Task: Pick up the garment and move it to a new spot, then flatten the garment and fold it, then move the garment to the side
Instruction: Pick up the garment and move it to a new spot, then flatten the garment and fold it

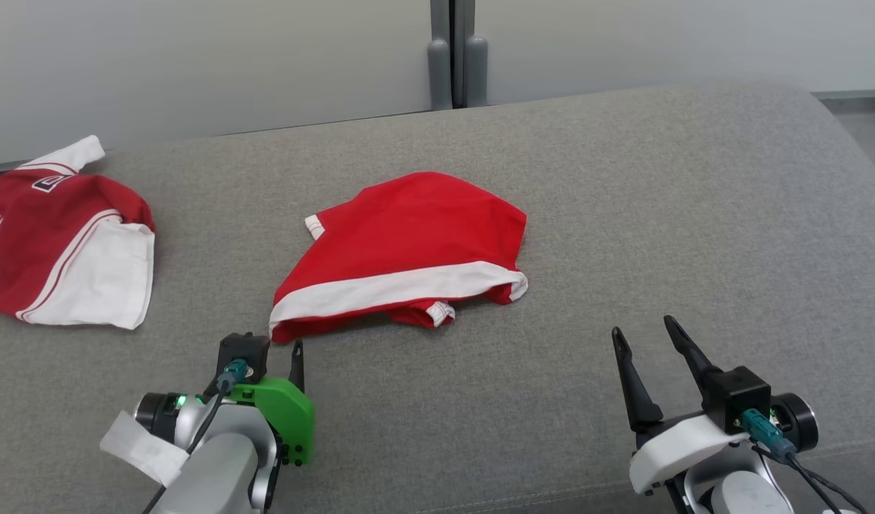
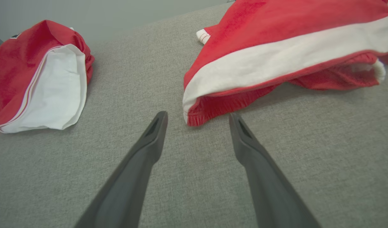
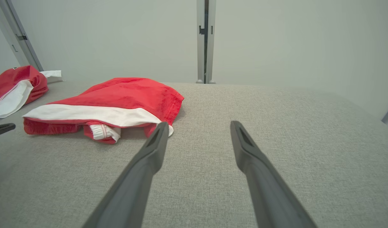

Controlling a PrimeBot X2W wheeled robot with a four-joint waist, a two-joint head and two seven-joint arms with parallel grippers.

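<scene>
The soft red cloth garment with a white stripe lies crumpled in the middle of the frame on the grey fabric tabletop, the left pincer and right pincer are wide open and empty, so flattening it, folding it and moving it aside look left to do.

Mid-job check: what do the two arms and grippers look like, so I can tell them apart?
Both have two long, dark, tapering fingers. The left gripper sits on a bright green bracket, with a white tape strip on its silver forearm. The right gripper has a white bracket. Each carries a black block with a teal plug and black cable.
</scene>
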